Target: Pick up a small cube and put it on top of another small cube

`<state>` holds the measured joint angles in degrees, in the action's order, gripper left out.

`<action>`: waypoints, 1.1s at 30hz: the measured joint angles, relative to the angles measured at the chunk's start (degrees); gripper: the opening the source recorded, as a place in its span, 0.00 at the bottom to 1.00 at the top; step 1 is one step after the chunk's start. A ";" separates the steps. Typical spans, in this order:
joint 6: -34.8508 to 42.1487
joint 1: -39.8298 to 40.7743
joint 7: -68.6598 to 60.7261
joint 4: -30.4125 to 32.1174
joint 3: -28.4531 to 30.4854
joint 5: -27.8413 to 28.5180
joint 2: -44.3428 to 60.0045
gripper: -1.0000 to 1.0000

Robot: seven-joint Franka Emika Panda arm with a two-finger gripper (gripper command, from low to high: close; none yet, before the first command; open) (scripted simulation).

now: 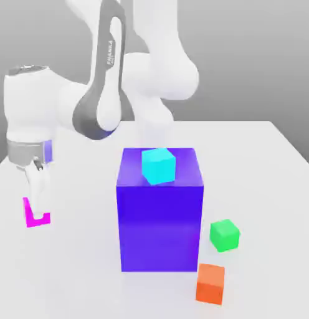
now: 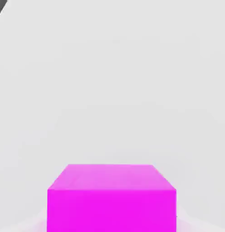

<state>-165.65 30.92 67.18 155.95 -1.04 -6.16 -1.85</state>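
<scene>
Magenta cube sits clamped in the closed tool at the worktop's exterior-view left edge, gripped for carrying to the green cube beyond the blue block.

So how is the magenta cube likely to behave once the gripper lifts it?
The magenta cube looks rigid with flat faces, so it probably won't flex or roll. The gripper is shut on it, and those flat sides should seat squarely. Its smooth finish hints it could slip if the grip is light. Being small, it's likely light.
</scene>
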 joint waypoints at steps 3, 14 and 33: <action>1.00 -5.98 2.92 -1.84 -2.77 -2.33 -1.27 0.00; 5.41 -23.35 18.05 -6.13 -15.93 -12.37 -6.70 0.00; 13.45 -28.74 67.72 9.85 -38.08 -17.85 -15.16 0.00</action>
<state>-152.20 2.19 134.90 165.80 -39.12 -24.01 -17.00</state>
